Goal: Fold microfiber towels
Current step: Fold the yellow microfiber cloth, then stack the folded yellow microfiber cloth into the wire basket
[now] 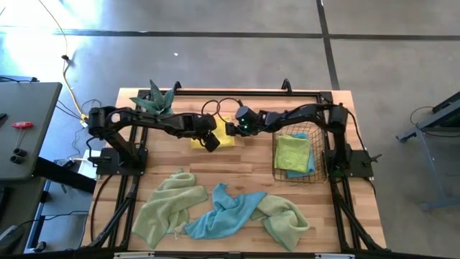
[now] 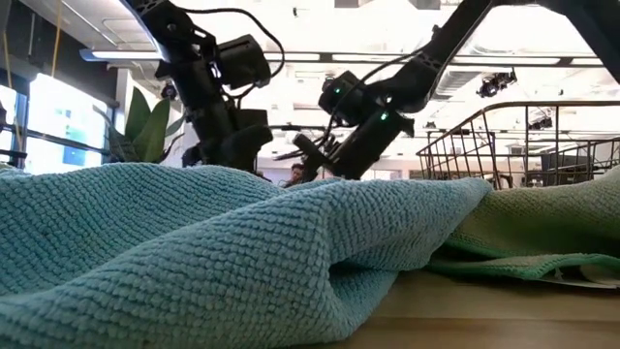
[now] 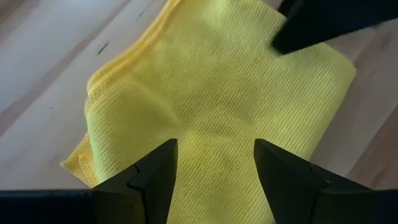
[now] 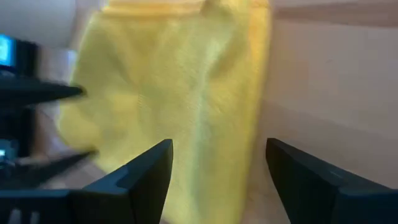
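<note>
Both grippers, left [image 3: 214,180] and right [image 4: 217,180], hang part open and empty over the yellow towel [image 1: 224,139] near the table's far edge; a descending finger could snag and undo its fold.

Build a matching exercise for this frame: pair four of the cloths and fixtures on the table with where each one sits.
Things:
1. yellow towel
2. blue towel
3. potted plant
4. folded green towel

Places:
A. inside the wire basket
B. far edge of the table, by the left arm
C. near edge, lying loose between two green towels
D. mid-table, under the left gripper and the right gripper, both open

Pairs: 1-D, 2-C, 3-B, 4-A
</note>
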Tool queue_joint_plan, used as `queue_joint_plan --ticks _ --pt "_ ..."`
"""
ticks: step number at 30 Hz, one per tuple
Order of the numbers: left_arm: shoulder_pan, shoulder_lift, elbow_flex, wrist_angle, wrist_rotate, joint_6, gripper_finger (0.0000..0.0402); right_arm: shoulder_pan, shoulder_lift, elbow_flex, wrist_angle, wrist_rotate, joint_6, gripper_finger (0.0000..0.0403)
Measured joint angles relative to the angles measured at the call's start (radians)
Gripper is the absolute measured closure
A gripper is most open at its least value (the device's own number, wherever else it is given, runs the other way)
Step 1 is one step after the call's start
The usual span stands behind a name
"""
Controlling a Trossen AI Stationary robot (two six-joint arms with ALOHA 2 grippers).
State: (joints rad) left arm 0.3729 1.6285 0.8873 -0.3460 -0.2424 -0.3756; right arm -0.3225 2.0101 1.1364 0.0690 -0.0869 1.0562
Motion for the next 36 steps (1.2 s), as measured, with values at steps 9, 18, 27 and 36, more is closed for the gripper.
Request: queue_joint_plan --ticks 9,18,27,36 --pt "0.009 0.002 -0.081 0.014 -0.005 -0.044 0.02 0.002 0.06 0.002 0.117 -0.02 0.004 0.0151" --pt "0.013 0.011 -0.165 0.147 -0.01 -0.093 0.02 0.009 0.07 0.0 0.168 -0.013 -0.05 0.0186" --pt "0.013 0.012 -0.172 0.205 -0.003 -0.138 0.02 0.009 0.073 -0.002 0.18 0.002 -0.041 0.023" --pt "0.013 0.012 -0.172 0.234 0.007 -0.149 0.02 0.01 0.073 -0.002 0.186 0.004 -0.055 0.0299"
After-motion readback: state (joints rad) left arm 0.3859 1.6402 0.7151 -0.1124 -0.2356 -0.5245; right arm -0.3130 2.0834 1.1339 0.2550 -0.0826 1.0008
